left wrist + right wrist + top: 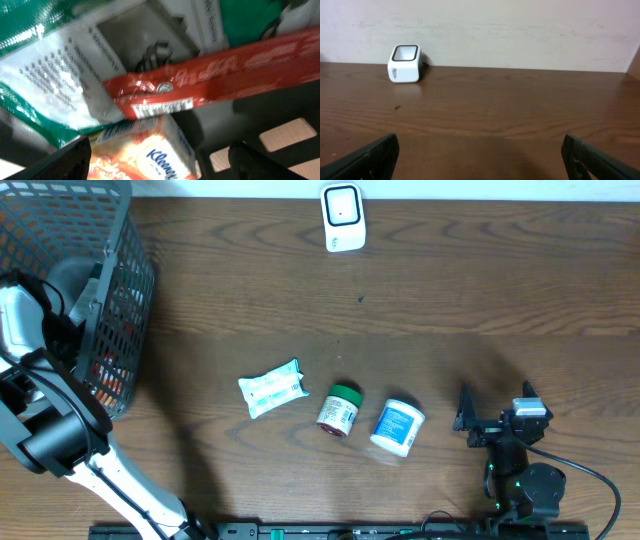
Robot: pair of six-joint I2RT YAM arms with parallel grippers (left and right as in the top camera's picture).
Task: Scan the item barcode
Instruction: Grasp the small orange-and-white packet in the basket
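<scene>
**Surroundings**
- Surface [480, 290]: dark wood grain, backed by a pale wall [520, 30].
- Basket [135, 290]: grey mesh, at the far left corner of the surface. The left arm [60, 430] reaches over its rim and hides much of the inside from overhead.
- Bag [45, 75]: green and white with printed text, lying in the basket partly under the red packet.
- Tissue pack [145, 150]: orange with a blue brand oval, just below the red packet and touching it.
- Scanner [342, 218]: small white box with a dark window, at the far edge near the middle, well apart from everything else. Nothing stands between it and the right arm.

**Items**
- Red packet [210, 80]: long, glossy and slanted across the basket on top of the other goods. A white barcode strip [162, 107] faces up near its left end, too blurred to read.
- Packet [272, 389]: white with teal print, lying flat mid-surface.
- Jar [340, 410]: green lid, on its side, just right of the packet.
- Tub [398, 426]: white with a blue label, near the jar. No barcode can be made out on these three.

**Fingers**
- Left fingers [65, 160]: spread wide inside the basket above the tissue pack and red packet, gripping nothing.
- Right fingers [600, 160]: spread wide, well above the bare surface at the near right, holding nothing.
</scene>
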